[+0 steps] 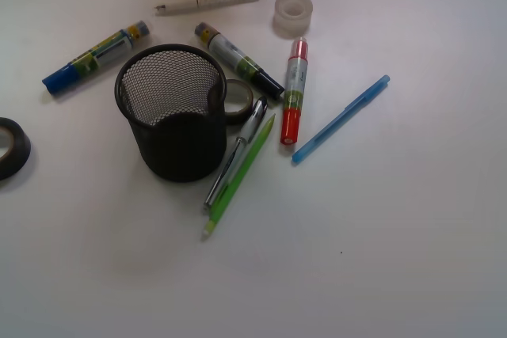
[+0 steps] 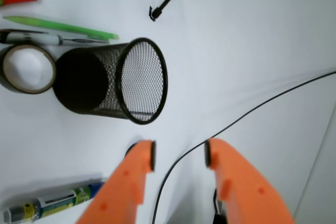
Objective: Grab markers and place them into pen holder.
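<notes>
While the tool (image 2: 178, 156) gapes empty, the blue-capped marker (image 1: 95, 57) lies slantwise left of the upright pen holder (image 1: 172, 113).

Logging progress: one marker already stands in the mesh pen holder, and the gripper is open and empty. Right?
Not quite: the pen holder is empty in the front view; the blue, black and red markers lie on the table. The gripper is open and empty.

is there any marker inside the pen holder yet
No, the pen holder is empty in the front view, with only mesh visible inside.
</notes>
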Available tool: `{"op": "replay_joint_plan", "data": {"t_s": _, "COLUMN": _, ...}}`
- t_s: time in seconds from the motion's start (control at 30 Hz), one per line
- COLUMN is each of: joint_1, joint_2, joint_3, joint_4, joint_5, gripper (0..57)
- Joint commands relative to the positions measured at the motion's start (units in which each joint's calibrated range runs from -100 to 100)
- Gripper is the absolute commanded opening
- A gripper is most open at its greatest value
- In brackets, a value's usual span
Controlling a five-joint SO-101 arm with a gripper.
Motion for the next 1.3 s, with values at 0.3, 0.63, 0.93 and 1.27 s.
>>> {"op": "replay_joint_plan", "data": {"t_s": 0.3, "joint_1": 21.3, "joint_2": 56.5, "joint_3": -38.1, "joint_4": 23.4, "joint_5": -16.6, "gripper": 11.3}}
{"op": "replay_joint_plan", "data": {"t_s": 0.63, "joint_1": 21.4, "joint_2": 69.4, "joint_3": -39.6, "joint_4": 33.4, "joint_5": -41.4, "gripper": 11.8}}
{"op": "replay_joint_plan", "data": {"t_s": 0.93, "joint_1": 21.5, "joint_2": 72.8, "joint_3": -38.9, "joint_4": 24.0, "joint_5": -44.1, "gripper": 13.8}}
{"op": "replay_joint_plan", "data": {"t_s": 1.27, "joint_1": 24.8, "joint_2": 84.9, "joint_3": -39.7, "joint_4": 15.2, "joint_5": -42.7, "gripper": 28.3}}
